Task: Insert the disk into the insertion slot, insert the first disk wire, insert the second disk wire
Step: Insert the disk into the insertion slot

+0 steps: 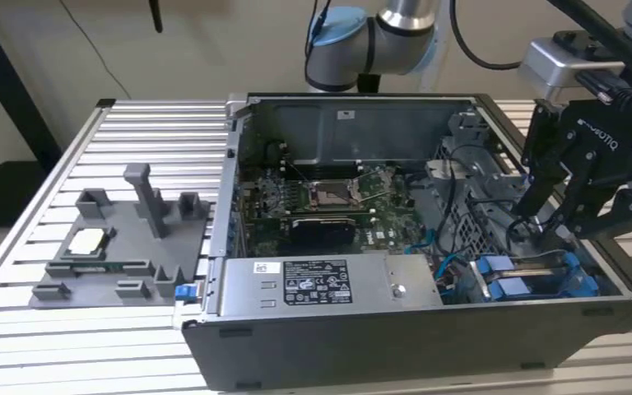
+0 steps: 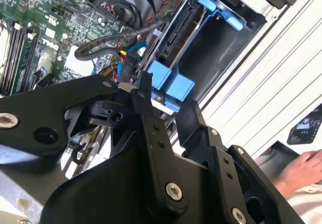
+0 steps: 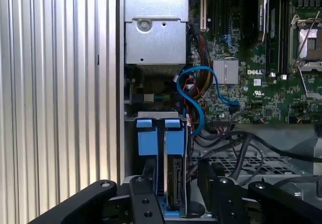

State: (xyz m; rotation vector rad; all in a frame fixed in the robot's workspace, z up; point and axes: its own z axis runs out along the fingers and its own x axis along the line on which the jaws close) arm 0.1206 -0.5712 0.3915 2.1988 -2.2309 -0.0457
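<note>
Since the disk [image 3: 173, 183] seems seated upright in the slot [image 2: 221, 58], fingers [image 1: 532, 191] hover just above it. Partly open, holding nothing.

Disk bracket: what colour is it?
Bright blue; the bracket shows best in the first wrist view.

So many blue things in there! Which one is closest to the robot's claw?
The blue bracket on the disk, just below the gripper. The curly blue cable lies farther off, by the green circuit board.
</note>
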